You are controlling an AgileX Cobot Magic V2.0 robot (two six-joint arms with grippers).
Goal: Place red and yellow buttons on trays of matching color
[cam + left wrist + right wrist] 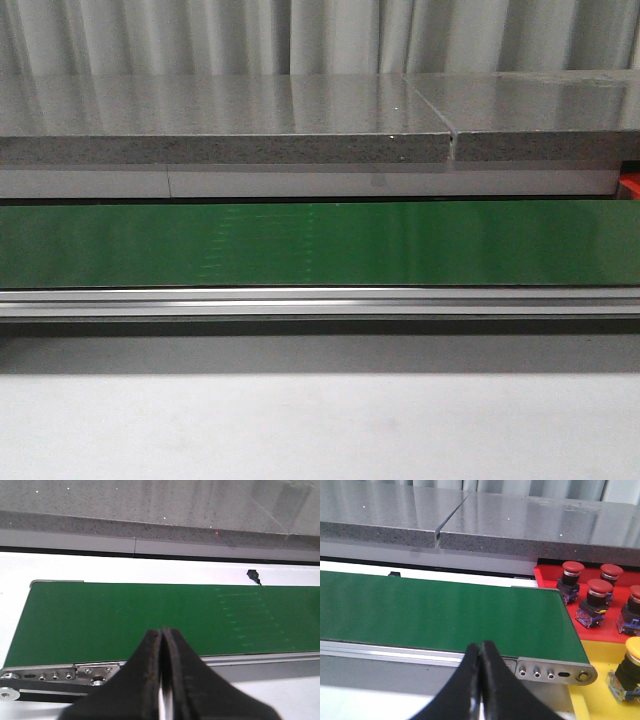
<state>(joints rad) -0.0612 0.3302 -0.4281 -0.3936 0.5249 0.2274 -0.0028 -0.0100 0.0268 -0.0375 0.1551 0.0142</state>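
Observation:
In the right wrist view a red tray (555, 571) holds several red buttons (598, 596), and a yellow tray (600, 652) beside it holds one yellow button (631, 666). A sliver of the red tray (630, 186) shows at the front view's right edge. My right gripper (480, 647) is shut and empty, near the green conveyor belt's end by the trays. My left gripper (163, 632) is shut and empty at the belt's other end. No button lies on the belt (320, 243). Neither gripper shows in the front view.
The green belt (150, 617) (435, 615) runs across the table on a metal frame (320, 302). A grey stone-like ledge (220, 135) lies behind it, with a curtain beyond. A small black part (254, 575) lies on the white surface behind the belt.

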